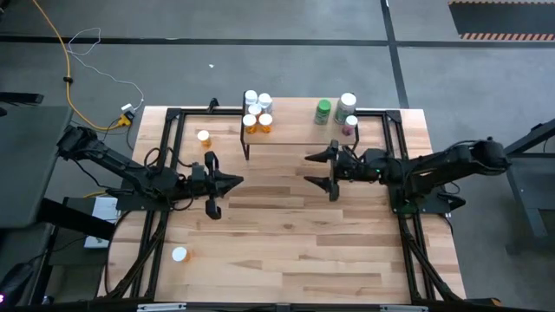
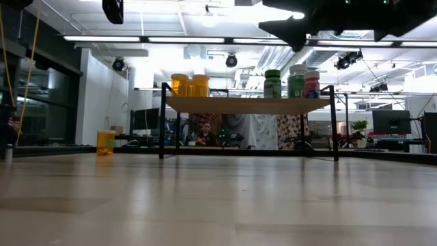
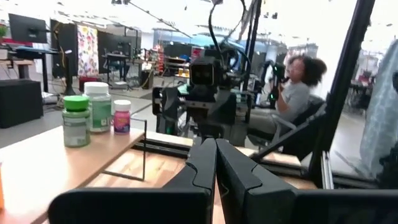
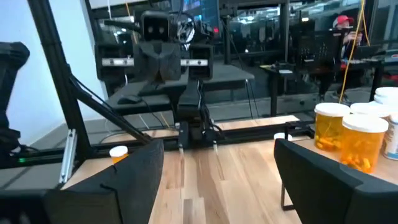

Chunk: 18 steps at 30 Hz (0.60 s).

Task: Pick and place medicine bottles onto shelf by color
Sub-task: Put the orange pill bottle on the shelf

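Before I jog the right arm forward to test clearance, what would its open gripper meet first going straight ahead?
Probably the shut left gripper, facing it across the bare wooden tabletop. The right gripper points that way, beside the small light-wood shelf on black legs; depth is uncertain.

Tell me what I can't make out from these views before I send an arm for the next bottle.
- High view: the labels of the bottles on the shelf are too small to read.
- High view: most of the body of the near bottle is hidden under its white cap.
- Low view: both grippers are cut off by the top edge.
- Right wrist view: the white bottle is cut off by the picture's edge.
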Available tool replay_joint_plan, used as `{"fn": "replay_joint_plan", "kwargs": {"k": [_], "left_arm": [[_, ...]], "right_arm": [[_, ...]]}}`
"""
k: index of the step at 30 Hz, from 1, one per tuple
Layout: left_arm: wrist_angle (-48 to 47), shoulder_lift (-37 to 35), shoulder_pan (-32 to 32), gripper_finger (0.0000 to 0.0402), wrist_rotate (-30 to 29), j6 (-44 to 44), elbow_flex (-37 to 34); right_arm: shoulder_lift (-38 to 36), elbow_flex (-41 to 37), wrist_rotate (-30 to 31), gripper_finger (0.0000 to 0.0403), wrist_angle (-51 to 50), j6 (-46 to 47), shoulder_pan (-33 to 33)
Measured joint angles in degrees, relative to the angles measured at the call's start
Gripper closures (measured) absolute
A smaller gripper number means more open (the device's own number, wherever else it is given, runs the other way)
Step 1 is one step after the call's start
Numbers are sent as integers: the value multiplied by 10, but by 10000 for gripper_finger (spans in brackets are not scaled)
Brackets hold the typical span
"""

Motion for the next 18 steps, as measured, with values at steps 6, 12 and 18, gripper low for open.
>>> {"fn": "replay_joint_plan", "kwargs": {"k": [6,12,18], "left_arm": [[6,11,-5,401,1,22,0],[3,11,-5,402,1,23,0],[0,11,-5,401,0,29,0]], "right_arm": [[0,-1,0,107,1,-8,4],[1,-1,0,107,-3,-15,3],[1,-1,0,107,1,-14,3]]}}
